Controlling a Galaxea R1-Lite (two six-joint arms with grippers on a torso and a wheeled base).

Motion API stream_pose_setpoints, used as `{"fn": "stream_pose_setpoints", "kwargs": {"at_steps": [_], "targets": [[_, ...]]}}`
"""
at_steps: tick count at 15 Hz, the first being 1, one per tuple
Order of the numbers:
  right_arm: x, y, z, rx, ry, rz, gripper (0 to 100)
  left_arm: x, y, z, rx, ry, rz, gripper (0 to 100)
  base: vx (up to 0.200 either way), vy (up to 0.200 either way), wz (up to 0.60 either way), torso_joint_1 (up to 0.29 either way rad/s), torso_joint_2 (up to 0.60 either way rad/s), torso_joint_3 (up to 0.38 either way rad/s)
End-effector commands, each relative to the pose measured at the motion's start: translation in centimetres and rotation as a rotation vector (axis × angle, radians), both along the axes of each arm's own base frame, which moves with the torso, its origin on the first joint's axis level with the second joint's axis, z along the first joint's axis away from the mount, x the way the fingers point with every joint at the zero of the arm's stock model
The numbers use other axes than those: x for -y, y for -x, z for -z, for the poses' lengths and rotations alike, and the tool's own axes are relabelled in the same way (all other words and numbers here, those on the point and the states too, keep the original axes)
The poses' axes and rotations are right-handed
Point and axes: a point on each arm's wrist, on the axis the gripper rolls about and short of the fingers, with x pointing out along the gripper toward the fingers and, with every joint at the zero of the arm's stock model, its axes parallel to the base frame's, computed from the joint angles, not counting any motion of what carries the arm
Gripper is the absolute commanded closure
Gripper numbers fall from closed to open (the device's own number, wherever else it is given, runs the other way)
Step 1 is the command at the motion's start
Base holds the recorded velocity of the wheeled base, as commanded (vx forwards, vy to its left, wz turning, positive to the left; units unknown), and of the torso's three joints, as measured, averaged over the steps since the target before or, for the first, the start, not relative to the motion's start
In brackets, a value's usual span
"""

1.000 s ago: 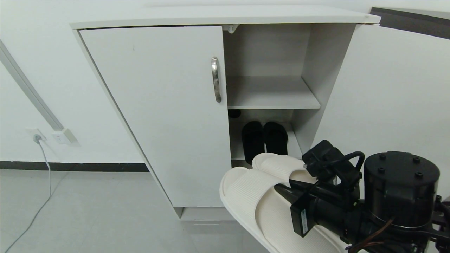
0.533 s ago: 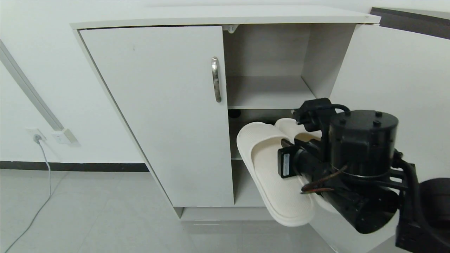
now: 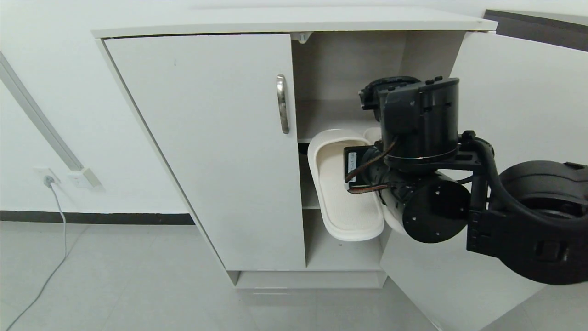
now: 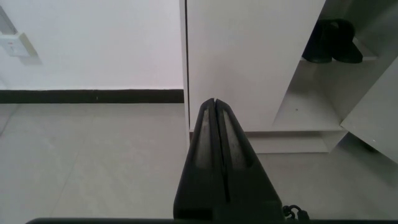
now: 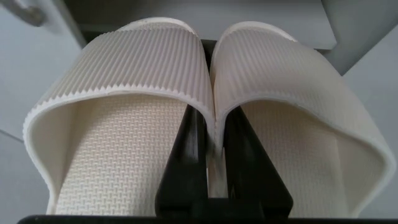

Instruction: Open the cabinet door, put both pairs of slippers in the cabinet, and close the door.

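Jaws: right gripper (image 5: 213, 134) clamps white slippers (image 3: 342, 197), left gripper (image 4: 213, 107) closed, empty | pair now lifted up to cabinet (image 3: 294, 20) opening | I judge shelving comes next.

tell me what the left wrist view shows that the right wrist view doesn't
Left wrist, not right wrist: the shut left end effector above the grey floor, and the black slippers on a shelf inside the cabinet.
Right wrist, not left wrist: the right end effector pinching the touching inner strap edges of the white slippers, toes pointing into the opening.
Both: the white cabinet itself.
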Motion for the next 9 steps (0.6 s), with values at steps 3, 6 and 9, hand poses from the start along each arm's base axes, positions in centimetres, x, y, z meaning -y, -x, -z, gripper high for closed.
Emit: {"fn": "stream_pose_setpoints", "kwargs": {"at_steps": [3,6,9], "targets": [[-0.53,-0.98,0.97,-0.016,0.014,0.015,100,0.0,-0.01,-0.01,0.0,0.0,0.0,100,0.0,0.0,0.0,0.0,0.0,0.0],[-0.51,-0.97,0.71,-0.011,0.009,0.018,100,0.0,-0.01,0.0,-0.002,0.0,0.0,100,0.0,0.0,0.0,0.0,0.0,0.0],[-0.45,-0.97,0.75,-0.008,0.015,0.04,100,0.0,-0.01,-0.01,0.0,0.0,0.0,100,0.0,0.0,0.0,0.0,0.0,0.0]]}}
